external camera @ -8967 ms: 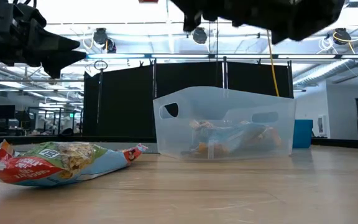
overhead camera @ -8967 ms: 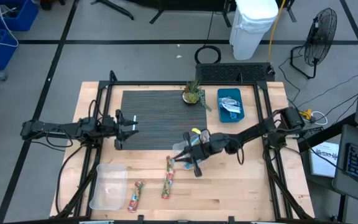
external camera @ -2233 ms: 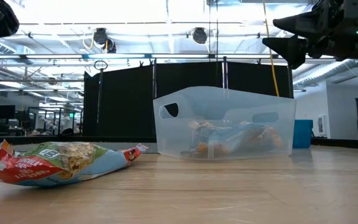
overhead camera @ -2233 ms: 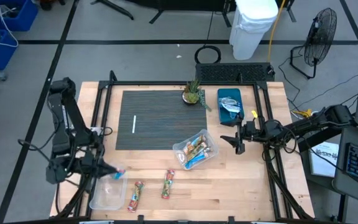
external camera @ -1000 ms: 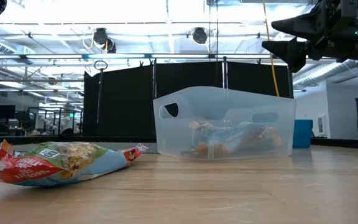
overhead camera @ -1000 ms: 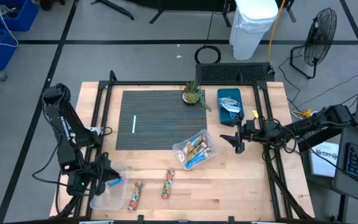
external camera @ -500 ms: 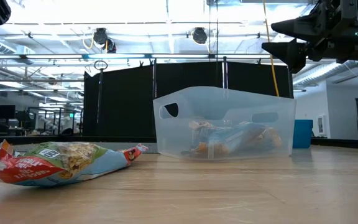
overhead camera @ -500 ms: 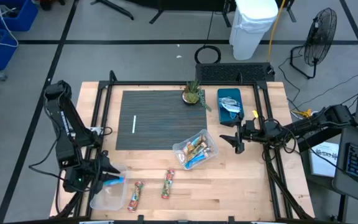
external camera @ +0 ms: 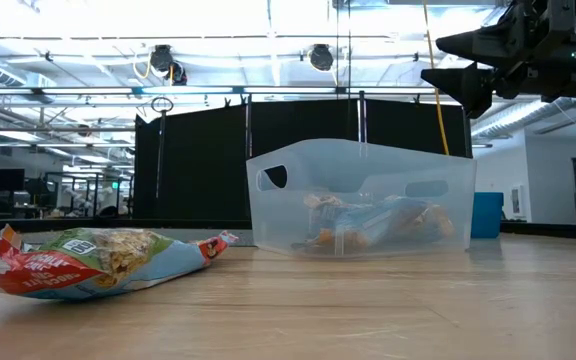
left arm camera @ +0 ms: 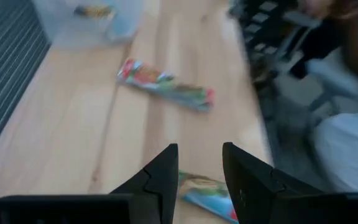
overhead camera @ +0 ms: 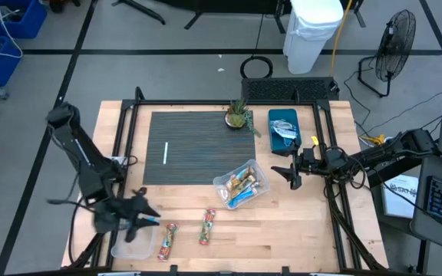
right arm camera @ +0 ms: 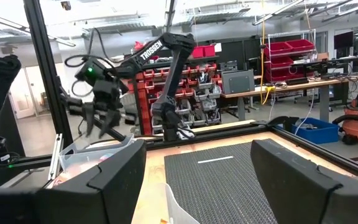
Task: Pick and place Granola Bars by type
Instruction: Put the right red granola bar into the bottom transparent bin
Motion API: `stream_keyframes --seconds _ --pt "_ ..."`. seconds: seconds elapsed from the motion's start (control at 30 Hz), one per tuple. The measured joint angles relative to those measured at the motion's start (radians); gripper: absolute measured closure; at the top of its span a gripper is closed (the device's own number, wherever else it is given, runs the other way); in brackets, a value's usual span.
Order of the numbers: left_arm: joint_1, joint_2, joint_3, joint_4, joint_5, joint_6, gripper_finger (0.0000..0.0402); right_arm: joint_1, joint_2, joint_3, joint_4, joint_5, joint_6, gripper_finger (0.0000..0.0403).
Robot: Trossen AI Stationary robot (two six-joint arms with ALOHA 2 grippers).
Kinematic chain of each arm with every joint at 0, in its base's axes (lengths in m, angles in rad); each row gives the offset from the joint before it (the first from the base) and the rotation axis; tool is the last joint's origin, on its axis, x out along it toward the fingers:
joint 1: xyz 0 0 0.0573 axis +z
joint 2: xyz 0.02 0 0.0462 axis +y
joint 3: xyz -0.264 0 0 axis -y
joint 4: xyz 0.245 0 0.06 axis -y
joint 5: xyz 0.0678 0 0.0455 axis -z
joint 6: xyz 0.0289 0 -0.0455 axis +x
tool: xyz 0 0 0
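Hovering over the near-left corner of a wooden table (overhead camera: 298, 222), left gripper (overhead camera: 146, 216) with fingers (left arm camera: 166, 171) parted and empty, just above a clear tub (overhead camera: 133, 244) at the table's front edge. Reaching in from the right side, right gripper (overhead camera: 291, 170) raised above the table, fingers (right arm camera: 114, 174) spread wide, holding nothing. Lying flat on bare wood just beside the clear tub, two granola bars (overhead camera: 167, 241) in red, orange and green wrappers, side by side and apart. Resting tilted near the table's centre, a second clear tub (overhead camera: 241, 185) with several bars inside, its corner overlapping a dark ribbed mat (overhead camera: 198, 146). Sitting on the mat, a white strip (overhead camera: 165, 152); at its far edge, a small potted plant (overhead camera: 238, 115) beside a blue tray (overhead camera: 285, 128). Open wood between the loose bars and the right arm. Beyond the table, a workshop with a fan (overhead camera: 394, 38) and a white bin (overhead camera: 313, 31).
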Motion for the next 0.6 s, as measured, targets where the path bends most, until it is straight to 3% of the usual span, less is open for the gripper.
stream_keyframes --seconds 0.1,0.27,0.33,0.47,0.6 --pt "0.12 0.067 0.0 0.058 0.139 0.11 0.0273 0.0 0.0 0.0 0.0 0.0 0.0 0.0124" --pt "0.226 0.152 0.0 0.359 0.338 0.613 0.0273 0.0 0.002 0.0 -0.004 -0.004 0.051 0.0124" --pt "0.247 0.172 0.0 0.426 0.372 0.726 0.0273 0.0 0.002 0.0 -0.008 -0.004 0.055 0.0124" --pt "0.327 0.179 0.0 0.475 0.374 0.738 0.0273 0.0 0.002 0.0 -0.008 -0.004 0.053 0.0124" --pt "0.388 0.179 0.0 0.464 0.454 0.759 0.0273 0.0 0.012 0.001 -0.009 -0.041 0.047 0.0124"
